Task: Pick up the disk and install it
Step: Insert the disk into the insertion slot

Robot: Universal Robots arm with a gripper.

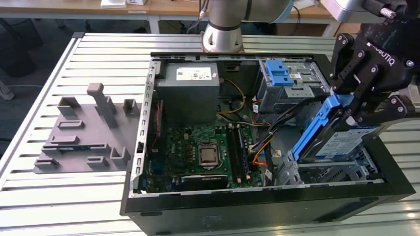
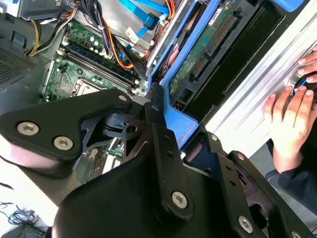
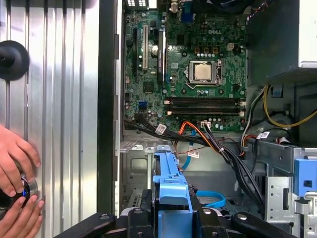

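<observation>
My gripper (image 1: 354,112) is shut on the disk (image 1: 335,142), a silver drive with a blue-and-white label in a bright blue carrier frame. I hold it tilted on edge over the metal bay (image 1: 328,173) at the near right corner of the open computer case (image 1: 262,199), its lower end down at the bay. In the second wrist view the gripper (image 2: 181,121) clamps the blue frame of the disk (image 2: 173,111), whose green circuit-board underside faces the camera. In the first wrist view the disk (image 3: 171,181) sticks out edge-on from the gripper (image 3: 172,218) above the bay floor.
A grey slotted stand (image 1: 85,132) lies on the slatted table at the exterior view's left. Inside the case are the motherboard (image 1: 203,152), the power supply (image 1: 190,83), loose cables (image 3: 208,139) and a grey drive cage with a blue latch (image 1: 284,73). A person's hands (image 2: 292,99) (image 3: 15,173) rest beside the case.
</observation>
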